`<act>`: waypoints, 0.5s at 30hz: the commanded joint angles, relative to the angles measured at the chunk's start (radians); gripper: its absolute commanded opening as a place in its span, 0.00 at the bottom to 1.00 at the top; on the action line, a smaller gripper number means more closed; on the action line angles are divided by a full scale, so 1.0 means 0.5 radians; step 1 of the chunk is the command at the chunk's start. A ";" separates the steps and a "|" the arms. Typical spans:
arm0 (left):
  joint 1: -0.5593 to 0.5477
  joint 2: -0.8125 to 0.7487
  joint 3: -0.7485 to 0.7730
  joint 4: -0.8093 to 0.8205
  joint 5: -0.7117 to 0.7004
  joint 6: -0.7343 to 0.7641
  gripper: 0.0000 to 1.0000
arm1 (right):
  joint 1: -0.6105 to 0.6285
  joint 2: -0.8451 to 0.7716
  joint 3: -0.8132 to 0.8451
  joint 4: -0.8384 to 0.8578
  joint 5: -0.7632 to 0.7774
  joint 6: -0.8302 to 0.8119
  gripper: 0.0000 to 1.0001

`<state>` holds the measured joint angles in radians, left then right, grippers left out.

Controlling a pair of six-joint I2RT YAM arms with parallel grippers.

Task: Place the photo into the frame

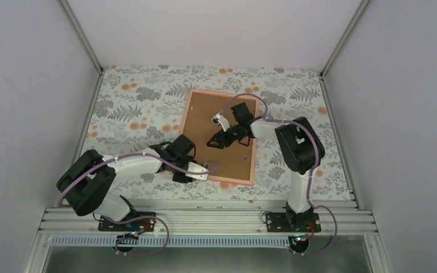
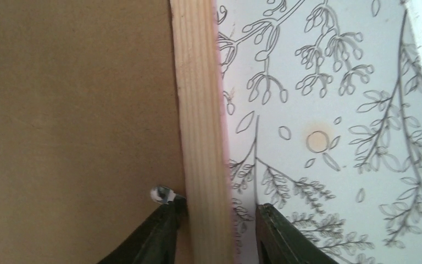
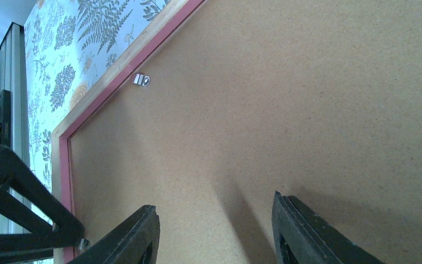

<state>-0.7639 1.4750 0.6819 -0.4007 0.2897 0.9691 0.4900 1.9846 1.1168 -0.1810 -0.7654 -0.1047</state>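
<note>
The pink frame (image 1: 225, 92) lies face down on the floral cloth, its brown backing board (image 1: 236, 162) filling it. The photo is hidden. My left gripper (image 1: 181, 173) is at the frame's near-left corner. In the left wrist view it (image 2: 215, 208) straddles the pale wooden rail (image 2: 198, 110). One finger rests by a small metal clip (image 2: 162, 194), and the other stands clear of the rail on the cloth side. My right gripper (image 1: 215, 142) hovers over the board's middle, and in its own view it (image 3: 214, 203) is open with nothing between the fingers.
A second metal clip (image 3: 141, 80) sits on the board by another rail. Floral tablecloth (image 1: 136, 102) surrounds the frame. White enclosure walls with aluminium posts (image 1: 82, 34) close three sides. An aluminium rail (image 1: 205, 219) runs along the near edge.
</note>
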 commanded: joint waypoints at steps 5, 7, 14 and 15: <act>-0.074 -0.052 -0.080 -0.179 0.073 0.023 0.27 | -0.027 0.087 -0.085 -0.163 0.230 0.040 0.52; -0.072 -0.064 -0.040 -0.177 0.070 -0.055 0.27 | -0.028 0.085 -0.093 -0.165 0.223 0.038 0.52; 0.194 -0.182 0.316 0.013 0.059 -0.628 0.50 | -0.026 0.001 -0.110 -0.158 0.100 0.050 0.52; 0.271 -0.146 0.404 0.036 0.044 -0.726 0.52 | -0.029 -0.032 -0.111 -0.145 0.067 0.061 0.52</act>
<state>-0.7349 1.4113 0.7292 -0.4519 0.2996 0.8165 0.4885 1.9804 1.1076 -0.1684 -0.7738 -0.1028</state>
